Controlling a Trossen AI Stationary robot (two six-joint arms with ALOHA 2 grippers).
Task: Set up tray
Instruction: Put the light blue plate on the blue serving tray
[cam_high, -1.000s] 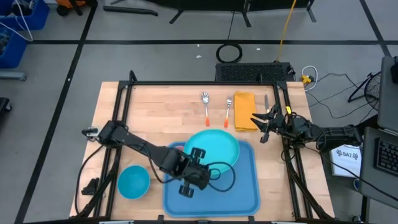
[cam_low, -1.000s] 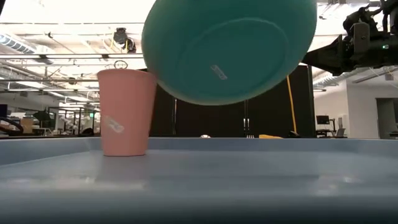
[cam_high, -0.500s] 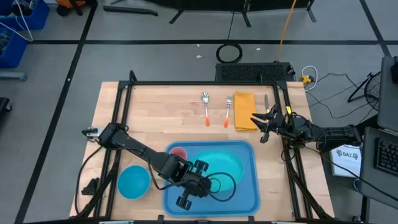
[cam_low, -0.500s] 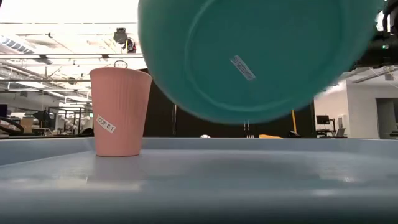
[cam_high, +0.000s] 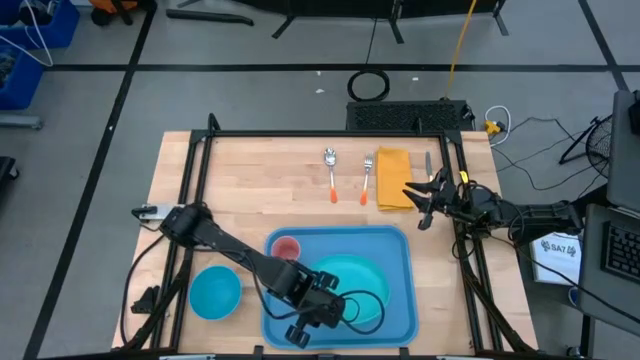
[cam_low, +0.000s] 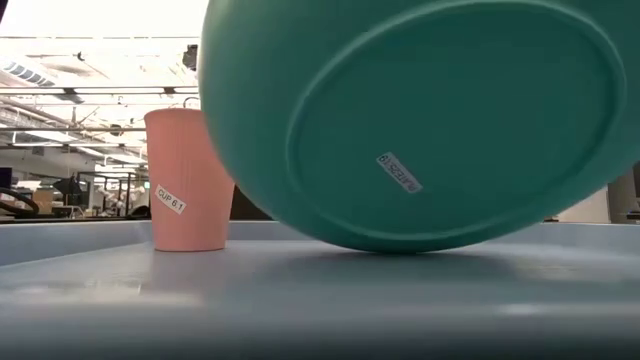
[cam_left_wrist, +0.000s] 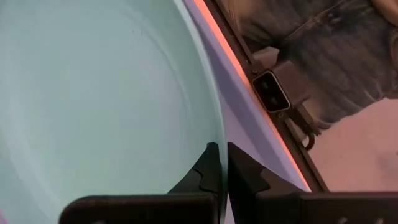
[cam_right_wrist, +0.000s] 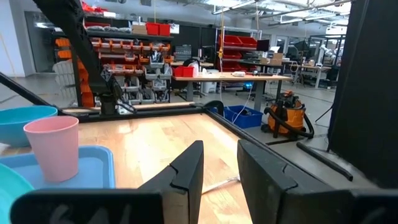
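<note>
While the left gripper (cam_high: 335, 303) stayed clamped on the rim of the teal plate (cam_high: 352, 285), the plate hung tilted over the tray (cam_high: 398, 318) at the table's near edge. Pink cup (cam_high: 287, 248) stood upright in the tray's corner. Right gripper (cam_high: 424, 197) waited part-open and holding nothing, beside the yellow napkin (cam_high: 392, 178).

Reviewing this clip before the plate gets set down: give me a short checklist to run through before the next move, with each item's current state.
1. Left tool shut on the teal plate rim: ok.
2. Plate over the tray: ok.
3. Plate level: not ok, it is tilted in the low view.
4. Plate resting on the tray floor: cannot tell.
5. Pink cup upright on the tray, apart from the plate in the high view: ok.
6. Right tool away from the tray, holding nothing: ok.
</note>
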